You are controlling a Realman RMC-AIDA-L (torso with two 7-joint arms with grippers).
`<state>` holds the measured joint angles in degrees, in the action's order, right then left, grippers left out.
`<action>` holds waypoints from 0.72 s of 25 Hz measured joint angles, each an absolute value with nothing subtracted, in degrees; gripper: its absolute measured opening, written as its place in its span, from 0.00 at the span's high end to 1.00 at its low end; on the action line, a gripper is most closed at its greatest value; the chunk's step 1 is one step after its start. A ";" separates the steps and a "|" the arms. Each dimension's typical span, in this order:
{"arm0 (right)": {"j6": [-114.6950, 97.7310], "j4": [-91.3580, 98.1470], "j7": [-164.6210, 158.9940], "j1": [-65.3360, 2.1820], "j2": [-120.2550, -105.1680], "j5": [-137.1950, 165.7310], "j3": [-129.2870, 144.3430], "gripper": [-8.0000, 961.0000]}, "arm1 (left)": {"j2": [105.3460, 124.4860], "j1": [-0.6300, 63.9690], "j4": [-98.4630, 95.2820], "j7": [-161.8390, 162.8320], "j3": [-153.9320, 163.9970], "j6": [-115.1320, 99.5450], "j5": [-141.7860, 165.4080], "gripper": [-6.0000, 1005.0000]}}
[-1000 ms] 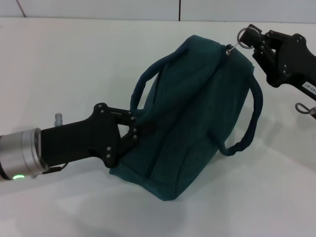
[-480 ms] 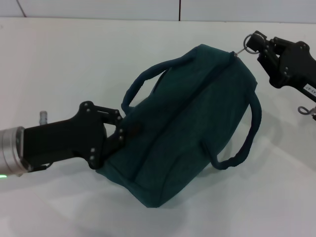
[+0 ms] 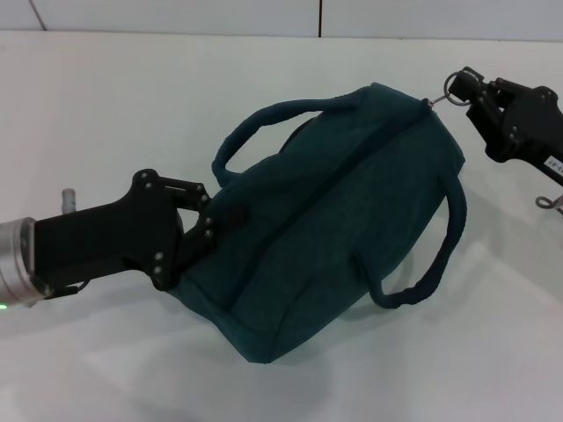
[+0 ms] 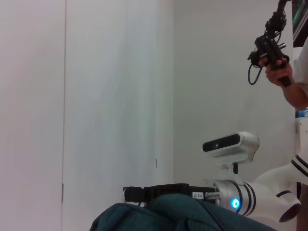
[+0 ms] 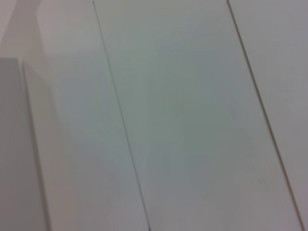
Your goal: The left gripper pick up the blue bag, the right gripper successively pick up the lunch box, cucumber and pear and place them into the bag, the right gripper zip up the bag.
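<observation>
1. The bag point(image 3: 334, 220) takes up the middle of the head view, lying on the white counter point(image 3: 132, 105) and stretched between the two arms. Its long axis runs on a diagonal, from the near end on the robot's left to the far end on its right. The zipper seam follows that line along the top and looks closed, so by my reading the zipping step is at or near its end. Lunch box, cucumber and pear are nowhere in sight; presumably they are inside.
2. The handles fall to either side of the seam, one looping up on the far left point(image 3: 264, 123) and one hanging toward the near right point(image 3: 435, 255).
3. The left gripper point(image 3: 204, 236) is clenched on the fabric at the bag's near-left end, most likely to anchor it so the zipper has something to pull against.
4. The right gripper point(image 3: 479, 95) is at the far-right end, pinching the ring pull point(image 3: 456, 85), with the pull's link drawn taut away from the bag along the same diagonal.
</observation>
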<state>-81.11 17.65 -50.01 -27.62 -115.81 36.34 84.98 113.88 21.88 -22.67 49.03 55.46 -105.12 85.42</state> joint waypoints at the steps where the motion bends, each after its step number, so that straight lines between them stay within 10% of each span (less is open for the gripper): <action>1: -81.21 17.65 -50.01 -27.68 -115.80 36.42 85.27 0.98 | 113.91 21.92 -22.67 49.00 55.45 -105.12 85.42 0.95; 18: -93.09 17.84 -50.42 -23.69 -114.86 38.30 88.05 0.98 | 114.07 22.61 -22.85 46.13 48.29 -101.98 85.22 0.95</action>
